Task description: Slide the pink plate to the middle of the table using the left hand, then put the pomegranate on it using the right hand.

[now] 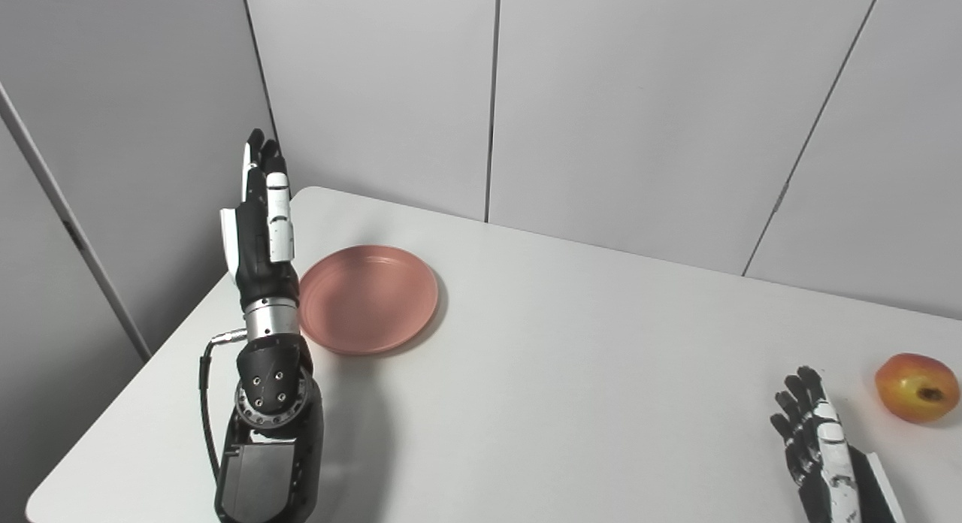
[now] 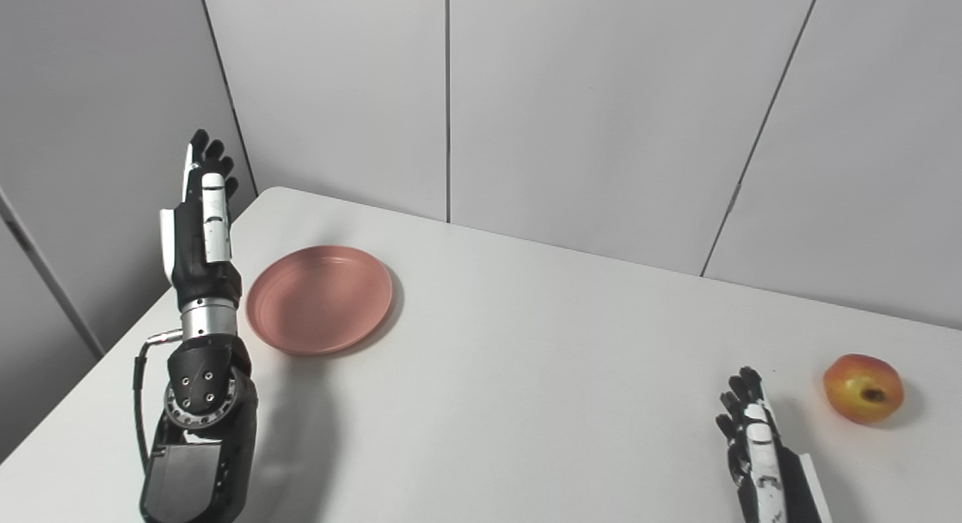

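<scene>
Left hand [image 1: 259, 230] raised, fingers straight; right hand [image 1: 819, 444] low, fingers extended

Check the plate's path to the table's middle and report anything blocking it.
Nothing visible blocks it. Bare table lies between the plate and the middle; the pomegranate sits far right, beside the right hand.

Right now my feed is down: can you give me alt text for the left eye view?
An empty pink plate sits at the left of a white table, with the open left hand raised upright just beside its left edge. At far right, the pomegranate rests on the table, with the open right hand close beside it, not touching.
</scene>
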